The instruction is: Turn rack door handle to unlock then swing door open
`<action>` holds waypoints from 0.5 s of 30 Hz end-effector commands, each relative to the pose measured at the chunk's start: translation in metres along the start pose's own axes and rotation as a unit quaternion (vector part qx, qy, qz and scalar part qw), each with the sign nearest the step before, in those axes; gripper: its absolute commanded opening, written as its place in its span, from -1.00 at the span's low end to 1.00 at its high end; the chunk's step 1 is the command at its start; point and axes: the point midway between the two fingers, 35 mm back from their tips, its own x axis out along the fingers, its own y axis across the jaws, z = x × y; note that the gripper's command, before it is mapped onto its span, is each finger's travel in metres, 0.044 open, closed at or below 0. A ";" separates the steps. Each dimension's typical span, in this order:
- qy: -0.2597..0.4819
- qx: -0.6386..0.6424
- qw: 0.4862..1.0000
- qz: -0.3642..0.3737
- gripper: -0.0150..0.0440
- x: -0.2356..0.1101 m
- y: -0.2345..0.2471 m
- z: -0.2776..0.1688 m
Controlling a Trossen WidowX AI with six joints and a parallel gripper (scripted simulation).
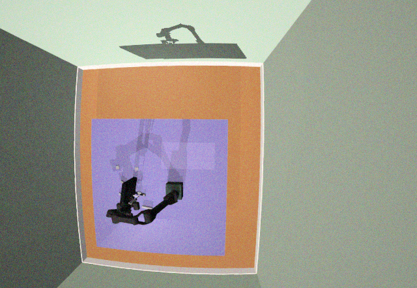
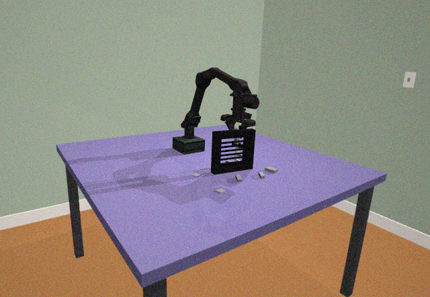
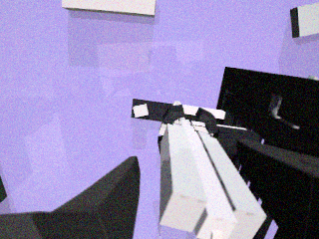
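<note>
The black rack frame [image 2: 216, 151] [image 1: 129, 189] stands upright on the table; the exterior view shows thin dark slats across its opening. In the wrist view a black panel stands at the right. The pale grey handle [image 3: 184, 174] is seen from above, running from the lower middle toward a dark, white-edged strip. The door's angle and how far the handle is turned cannot be told. My gripper [image 3: 187, 155] [image 2: 238, 126] is open around the handle, with gaps between handle and fingers. In the exterior view the gripper is at the frame's top, its tips partly hidden behind it.
Several small pale blocks, such as one block [image 2: 220, 191] and another block [image 2: 271, 169], lie around the frame on the purple table [image 2: 194, 238]. A long pale block [image 3: 110, 6] [image 1: 146, 206] lies near the gripper. The arm's base [image 2: 188, 144] [image 1: 174, 189] stands on the table.
</note>
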 end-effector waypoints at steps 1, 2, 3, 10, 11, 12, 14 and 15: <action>0.001 0.064 0.998 -0.007 0.46 0.000 -0.003 -0.002; 0.001 0.089 0.996 -0.007 0.46 0.000 -0.003 -0.002; 0.001 0.114 0.993 -0.007 0.46 0.000 -0.003 -0.002; 0.000 0.283 0.959 -0.007 0.46 0.000 -0.003 -0.002; 0.000 0.307 0.952 -0.007 0.46 0.000 -0.003 -0.002; 0.000 0.331 0.944 -0.007 0.46 0.000 -0.003 -0.002; -0.001 0.377 0.926 -0.007 0.46 0.000 -0.003 -0.002; -0.001 0.400 0.917 -0.007 0.46 0.000 -0.003 -0.002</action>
